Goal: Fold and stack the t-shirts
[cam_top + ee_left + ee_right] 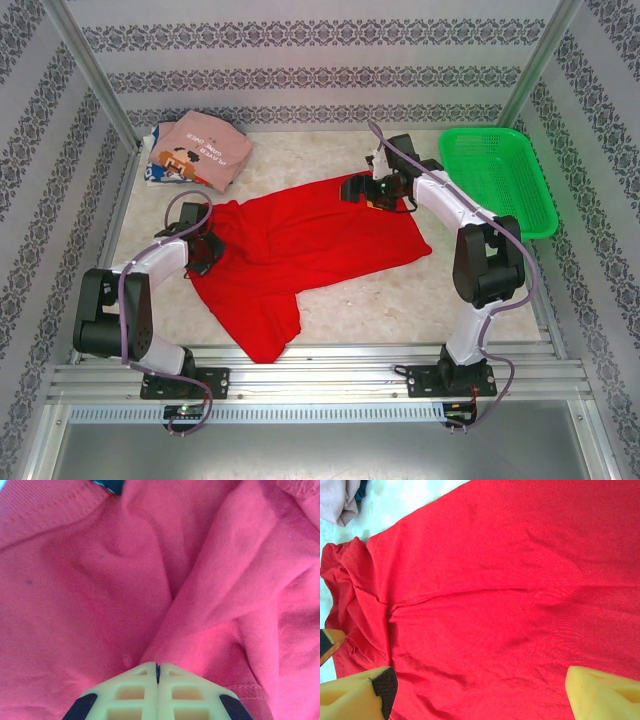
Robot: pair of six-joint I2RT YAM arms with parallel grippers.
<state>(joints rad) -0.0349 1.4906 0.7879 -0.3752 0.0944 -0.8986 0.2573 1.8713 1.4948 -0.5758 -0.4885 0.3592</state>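
Seen from above, the red t-shirt (300, 255) lies spread and rumpled across the middle of the desk (420, 300), with one end trailing toward the near edge between the two arm bases. The left pincer (203, 250) sits at the shirt's left edge and the right pincer (372, 190) is over its far right corner. From this height, how their jaws stand is hard to read.

The wrist cameras show that. On the left, the two pale fingers (130, 690) are pressed together, and folds of red cloth converge into their tips — a pinch on a ridge of the shirt. A stitched seam (50, 502) crosses the upper left of that view, and a small dark tag (109, 485) peeks in at the top edge. On the right, the yellow fingers (602, 692) are spread wide and grip nothing, with the red cloth lying smooth below and between them. They do not touch it.

In the far left corner a folded pink t-shirt (205, 150) with a printed graphic lies on a white-and-blue t-shirt (152, 172), of which an edge sticks out. Both are near the red one but apart from it. The right wrist view catches a bit of the pink cloth in its upper left corner. A green basket (495, 178) stands at the far right — the right arm crosses in front of its near left rim.
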